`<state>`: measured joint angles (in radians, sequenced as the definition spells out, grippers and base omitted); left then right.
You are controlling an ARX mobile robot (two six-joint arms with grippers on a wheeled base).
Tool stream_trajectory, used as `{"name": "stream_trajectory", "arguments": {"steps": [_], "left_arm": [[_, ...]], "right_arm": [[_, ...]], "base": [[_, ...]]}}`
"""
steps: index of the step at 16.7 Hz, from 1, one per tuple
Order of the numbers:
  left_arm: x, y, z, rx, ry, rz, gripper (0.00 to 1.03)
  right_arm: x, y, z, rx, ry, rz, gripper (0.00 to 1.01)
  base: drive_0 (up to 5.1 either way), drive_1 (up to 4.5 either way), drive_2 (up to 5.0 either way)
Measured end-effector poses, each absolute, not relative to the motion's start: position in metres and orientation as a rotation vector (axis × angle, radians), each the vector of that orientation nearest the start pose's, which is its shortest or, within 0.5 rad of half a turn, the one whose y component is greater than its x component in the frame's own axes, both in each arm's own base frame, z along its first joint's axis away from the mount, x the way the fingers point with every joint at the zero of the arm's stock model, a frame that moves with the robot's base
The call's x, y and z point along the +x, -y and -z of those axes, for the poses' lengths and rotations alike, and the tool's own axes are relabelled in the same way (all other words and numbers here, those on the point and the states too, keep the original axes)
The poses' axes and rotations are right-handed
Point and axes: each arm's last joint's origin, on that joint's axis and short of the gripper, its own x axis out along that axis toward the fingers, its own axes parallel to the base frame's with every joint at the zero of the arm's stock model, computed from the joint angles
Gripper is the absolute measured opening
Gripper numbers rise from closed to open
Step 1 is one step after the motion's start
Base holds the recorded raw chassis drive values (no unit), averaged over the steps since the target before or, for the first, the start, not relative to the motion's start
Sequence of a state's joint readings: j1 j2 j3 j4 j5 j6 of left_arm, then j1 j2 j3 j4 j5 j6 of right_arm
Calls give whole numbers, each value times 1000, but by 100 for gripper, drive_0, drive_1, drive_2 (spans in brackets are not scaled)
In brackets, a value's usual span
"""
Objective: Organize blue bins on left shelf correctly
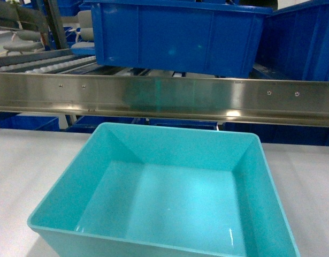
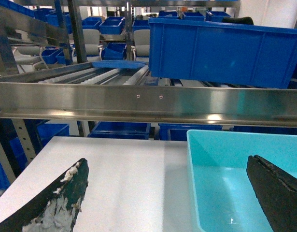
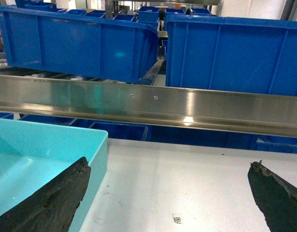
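The light turquoise blue bin stands empty on the white table, just in front of the left shelf's steel front beam. Neither gripper shows in the head view. In the left wrist view my left gripper is open and straddles the blue bin's left wall, one finger outside over the table, the other over the inside. My right gripper is also open across the blue bin's right wall. Neither holds anything.
Dark royal-blue tubs sit on the white roller tracks of the tier above the beam. More blue tubs are stored under the beam and further back. A small QR sticker lies on the table.
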<state>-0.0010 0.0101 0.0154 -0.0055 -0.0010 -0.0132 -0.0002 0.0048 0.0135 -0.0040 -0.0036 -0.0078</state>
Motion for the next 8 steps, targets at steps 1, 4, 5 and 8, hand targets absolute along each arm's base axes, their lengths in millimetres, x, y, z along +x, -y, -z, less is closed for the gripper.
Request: {"name": "stream_trajectory", "arguments": {"steps": [1, 4, 5, 8], "left_arm": [[97, 0, -167, -13, 0, 0, 98], [97, 0, -167, -13, 0, 0, 98], [97, 0, -167, -14, 0, 0, 98], [97, 0, -167, -13, 0, 0, 98]], "right_arm": [[97, 0, -167, -8, 5, -3, 98], [97, 0, -167, -8, 5, -3, 98], [97, 0, -167, -8, 5, -3, 98], [97, 0, -167, -8, 5, -3, 98]], "base": [[0, 0, 0], [0, 0, 0], [0, 0, 0], [0, 0, 0]]}}
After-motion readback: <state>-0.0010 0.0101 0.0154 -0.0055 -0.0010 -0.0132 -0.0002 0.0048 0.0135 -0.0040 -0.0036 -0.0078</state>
